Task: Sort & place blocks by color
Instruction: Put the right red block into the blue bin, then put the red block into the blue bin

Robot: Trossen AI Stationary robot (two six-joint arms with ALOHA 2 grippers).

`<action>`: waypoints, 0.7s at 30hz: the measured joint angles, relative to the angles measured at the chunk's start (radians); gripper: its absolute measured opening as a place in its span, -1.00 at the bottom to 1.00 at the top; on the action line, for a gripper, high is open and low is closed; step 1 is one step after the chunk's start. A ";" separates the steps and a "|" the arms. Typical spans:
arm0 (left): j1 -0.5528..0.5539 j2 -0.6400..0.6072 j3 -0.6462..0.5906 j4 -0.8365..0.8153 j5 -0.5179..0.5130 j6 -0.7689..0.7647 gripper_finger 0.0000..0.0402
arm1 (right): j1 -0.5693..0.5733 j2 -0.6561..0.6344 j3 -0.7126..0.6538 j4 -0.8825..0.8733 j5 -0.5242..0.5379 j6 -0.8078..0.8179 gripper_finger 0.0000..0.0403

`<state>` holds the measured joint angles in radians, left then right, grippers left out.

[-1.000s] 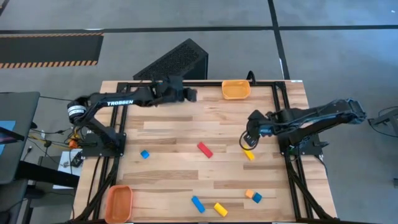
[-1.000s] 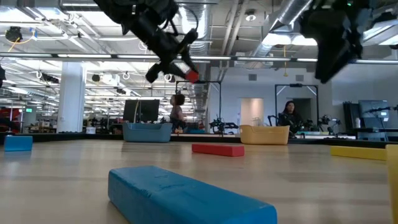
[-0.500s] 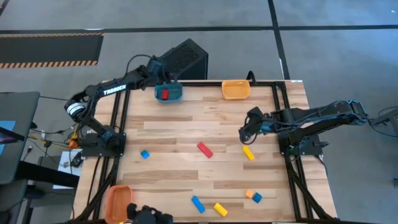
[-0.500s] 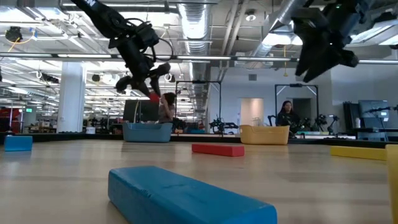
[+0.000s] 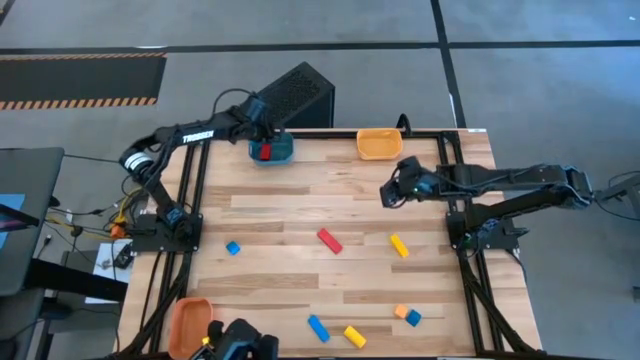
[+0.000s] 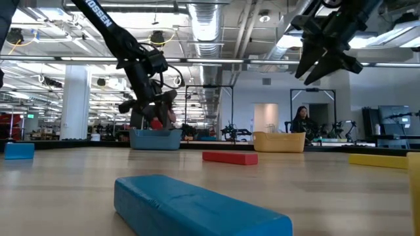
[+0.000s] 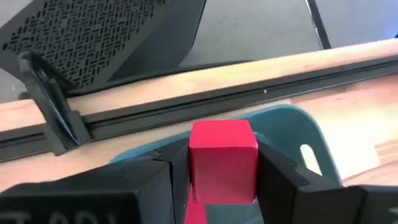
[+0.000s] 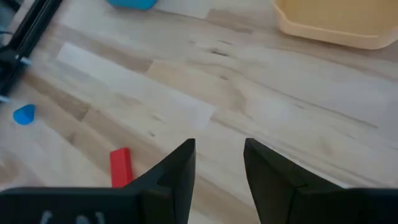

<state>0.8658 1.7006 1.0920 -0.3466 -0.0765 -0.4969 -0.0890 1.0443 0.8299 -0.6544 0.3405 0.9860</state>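
- Above the blue bin (image 5: 272, 150) at the table's far edge, the left gripper (image 7: 222, 163) clamps a red block (image 7: 222, 160); release only once centred over the bin.
- Right gripper (image 8: 219, 163) hovers mid-table, empty, jaws parted.

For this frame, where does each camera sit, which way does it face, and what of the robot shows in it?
High view: overhead, straight down; both arms, the blue bin.
Low view: table height, looking across; both arms come in from above.
Left wrist view: past the left gripper, shut on the red cube over the blue bin.
Right wrist view: down past the empty right gripper at the red bar.
Shared: the red bar shows in the high, low and right wrist views.
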 joint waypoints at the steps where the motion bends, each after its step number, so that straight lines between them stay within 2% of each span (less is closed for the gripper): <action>1: 0.000 0.004 0.000 -0.001 0.000 0.000 -0.37 | -0.010 0.000 0.000 0.000 -0.001 0.000 -0.21; 11: -0.025 0.005 0.000 -0.050 -0.018 0.064 -0.11 | -0.030 0.000 0.000 -0.004 -0.028 0.000 -0.19; 16: -0.044 0.004 0.000 -0.040 -0.086 0.146 -0.09 | 0.004 -0.011 0.000 0.000 -0.024 -0.039 -0.20; 18: -0.057 0.004 0.000 -0.024 -0.076 0.147 -0.09 | 0.022 -0.011 0.000 -0.016 -0.025 -0.043 -0.22; 21: -0.090 0.001 0.000 0.008 -0.009 0.123 -0.09 | 0.065 -0.010 0.000 -0.132 -0.061 -0.002 -0.25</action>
<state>0.7759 1.7020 1.0920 -0.3390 -0.0859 -0.3742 -0.0239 1.0339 0.8299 -0.7866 0.2797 0.9836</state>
